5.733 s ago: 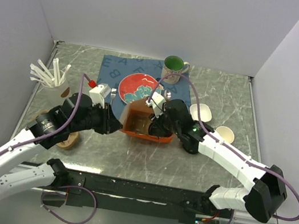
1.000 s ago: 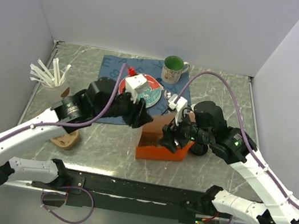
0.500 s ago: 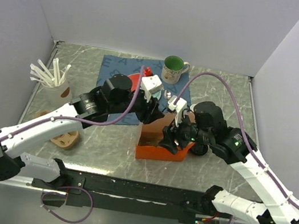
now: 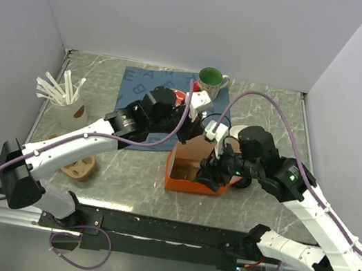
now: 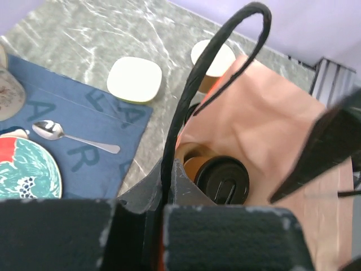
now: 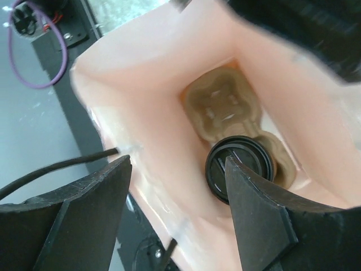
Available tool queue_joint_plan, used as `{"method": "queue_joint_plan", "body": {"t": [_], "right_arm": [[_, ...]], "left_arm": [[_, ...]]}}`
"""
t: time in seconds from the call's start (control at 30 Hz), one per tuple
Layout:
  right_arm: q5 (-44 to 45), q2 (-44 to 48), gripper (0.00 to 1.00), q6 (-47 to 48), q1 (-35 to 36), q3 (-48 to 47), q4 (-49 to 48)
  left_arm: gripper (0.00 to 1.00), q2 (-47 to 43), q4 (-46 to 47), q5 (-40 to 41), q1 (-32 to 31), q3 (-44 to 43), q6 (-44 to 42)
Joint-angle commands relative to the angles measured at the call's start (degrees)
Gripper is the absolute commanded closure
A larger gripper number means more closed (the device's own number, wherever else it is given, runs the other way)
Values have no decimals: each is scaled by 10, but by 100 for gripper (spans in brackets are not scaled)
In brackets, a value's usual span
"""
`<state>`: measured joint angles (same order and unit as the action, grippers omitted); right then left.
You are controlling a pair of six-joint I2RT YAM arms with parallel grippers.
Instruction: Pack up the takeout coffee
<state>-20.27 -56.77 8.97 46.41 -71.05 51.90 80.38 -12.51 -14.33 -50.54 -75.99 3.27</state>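
Note:
The takeout coffee point(image 5: 223, 179), a brown paper cup with a black lid, stands upright at the bottom of the orange paper bag point(image 4: 186, 183). It also shows in the right wrist view point(image 6: 239, 168), set in a pulp cup carrier point(image 6: 223, 107). My left gripper point(image 5: 166, 183) is shut on the bag's black handle point(image 5: 225, 39) at the bag's far side point(image 4: 194, 129). My right gripper point(image 6: 177, 169) is open, its jaws spread wide above the bag's mouth, over the cup but apart from it point(image 4: 210, 176).
A green mug point(image 4: 210, 80), a blue mat point(image 4: 137, 86) with a plate point(image 5: 22, 169) and spoon point(image 5: 73, 138) lie behind the bag. A white square dish point(image 5: 134, 79) and a lidless tan cup point(image 5: 213, 59) sit right of the mat. A cup of straws point(image 4: 65, 97) stands at far left.
My left arm has swung right from the bag's left side to the bag's far edge and closed on the handle. The bag stands taller. My right gripper stays open at the bag.

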Motion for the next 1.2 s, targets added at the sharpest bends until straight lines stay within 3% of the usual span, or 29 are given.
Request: {"method": "queue_joint_plan", "body": {"t": [0.0,0.17,0.3,0.43,0.53,0.73,0.97,1.17], "right_arm": [[-35,45,25,8,0,-34,25],[-17,76,28,-24,0,-20,1],[6,119,32,-104,0,34,-119],[59,124,34,-158,1,48,-179],[115,121,35,-193,1,47,-195],[98,130,34,-193,1,71,-230],[148,180,34,-225,1,134,-274],[185,178,34,-203,1,95,-271]], "left_arm": [[99,-31,34,62,1,-26,43],[99,-107,92,87,-6,48,105],[99,-123,79,99,-21,71,90],[99,-155,108,129,-54,124,68],[99,-179,121,142,-75,154,64],[99,-235,173,198,-111,218,52],[99,-274,141,183,-124,206,15],[99,-290,93,192,-126,184,-5]]}}
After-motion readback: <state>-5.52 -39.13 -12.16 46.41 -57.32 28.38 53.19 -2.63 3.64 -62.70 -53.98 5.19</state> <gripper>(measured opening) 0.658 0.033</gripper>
